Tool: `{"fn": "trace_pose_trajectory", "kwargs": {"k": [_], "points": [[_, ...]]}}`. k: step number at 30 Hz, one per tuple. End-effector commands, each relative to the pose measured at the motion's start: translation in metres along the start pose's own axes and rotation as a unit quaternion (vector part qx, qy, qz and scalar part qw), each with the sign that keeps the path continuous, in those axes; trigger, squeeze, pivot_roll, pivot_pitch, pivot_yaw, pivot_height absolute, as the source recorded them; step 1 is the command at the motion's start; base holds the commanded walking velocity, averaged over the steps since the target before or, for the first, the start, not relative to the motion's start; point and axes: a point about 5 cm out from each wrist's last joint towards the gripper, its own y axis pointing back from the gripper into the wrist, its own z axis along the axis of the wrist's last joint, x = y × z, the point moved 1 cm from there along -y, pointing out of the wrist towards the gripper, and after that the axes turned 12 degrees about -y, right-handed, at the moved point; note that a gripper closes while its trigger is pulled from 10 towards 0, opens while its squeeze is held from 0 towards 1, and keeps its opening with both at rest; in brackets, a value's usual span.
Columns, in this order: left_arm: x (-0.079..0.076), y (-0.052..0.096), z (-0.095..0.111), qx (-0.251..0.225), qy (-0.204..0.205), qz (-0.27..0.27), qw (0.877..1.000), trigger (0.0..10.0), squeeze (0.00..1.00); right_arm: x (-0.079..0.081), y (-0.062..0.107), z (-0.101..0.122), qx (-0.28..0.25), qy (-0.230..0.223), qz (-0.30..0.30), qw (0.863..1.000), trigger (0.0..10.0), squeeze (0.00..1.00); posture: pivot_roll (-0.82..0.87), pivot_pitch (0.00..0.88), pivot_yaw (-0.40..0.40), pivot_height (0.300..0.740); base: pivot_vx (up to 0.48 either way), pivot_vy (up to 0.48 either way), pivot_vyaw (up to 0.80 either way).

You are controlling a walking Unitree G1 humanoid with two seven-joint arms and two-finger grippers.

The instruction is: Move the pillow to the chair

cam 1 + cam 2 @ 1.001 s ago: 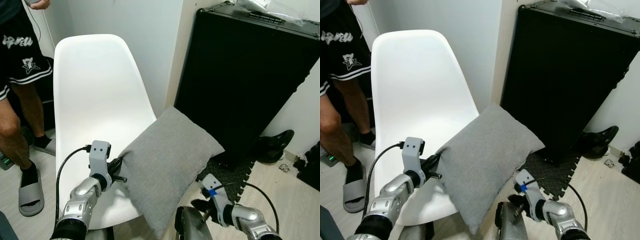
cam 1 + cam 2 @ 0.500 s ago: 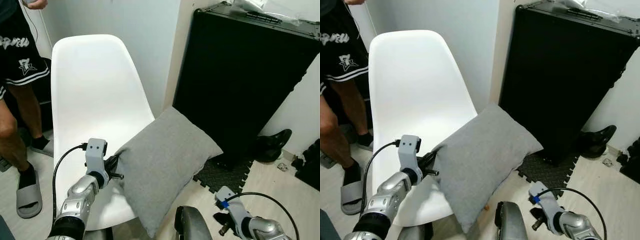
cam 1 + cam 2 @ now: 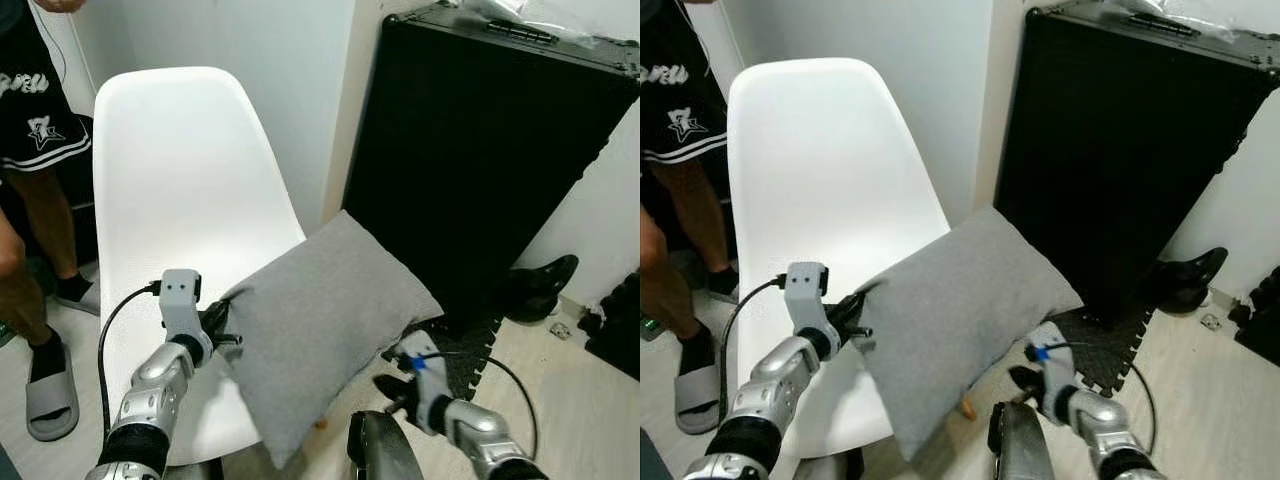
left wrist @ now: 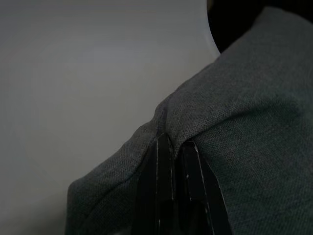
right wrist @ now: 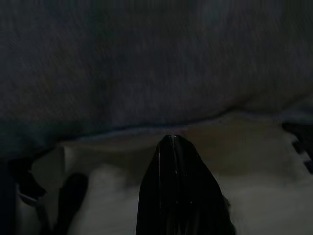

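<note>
My left gripper (image 4: 173, 147) is pinching only the pillow (image 3: 320, 335) corner, its bulk overhanging the chair (image 3: 180, 200) seat's right edge, right gripper (image 5: 173, 147) closed empty beneath: risking sliding off.

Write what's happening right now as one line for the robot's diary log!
left tool: shut on pillow edge | right tool: shut, under pillow, apart | pillow: partly over chair seat, not set down
</note>
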Motion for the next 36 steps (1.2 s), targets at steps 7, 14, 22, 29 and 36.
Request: {"fn": "trace_pose_trajectory", "kwargs": {"k": [7,14,22,29,36], "points": [[0.004,-0.001,0.002,-0.009,0.006,0.016,1.0,10.0,0.0,0.025,-0.02,0.015,-0.032,0.003,0.04,0.999,0.0,0.0,-0.01,0.051,-0.102,0.582,0.0,0.0,0.0],[0.003,-0.002,0.003,-0.01,0.005,0.016,1.0,10.0,0.0,0.041,-0.034,0.023,-0.031,0.013,0.056,0.998,0.0,0.0,-0.01,0.049,-0.102,0.582,0.0,0.0,0.0],[0.001,-0.005,0.005,-0.011,-0.001,0.013,1.0,10.0,0.0,0.067,-0.051,0.032,-0.03,0.031,0.088,0.995,0.0,0.0,0.0,0.046,-0.102,0.582,0.0,0.0,0.0],[0.002,-0.003,0.001,-0.007,-0.03,0.013,0.999,10.0,0.0,0.054,-0.045,0.028,-0.025,0.03,0.061,0.997,0.0,0.0,0.0,0.048,-0.1,0.582,0.0,0.0,0.0],[0.003,-0.002,0.0,-0.006,-0.028,0.016,0.999,10.0,0.0,0.03,-0.031,0.022,-0.022,0.017,0.019,0.999,0.0,0.0,-0.01,0.051,-0.097,0.582,0.0,0.0,0.0]]}}
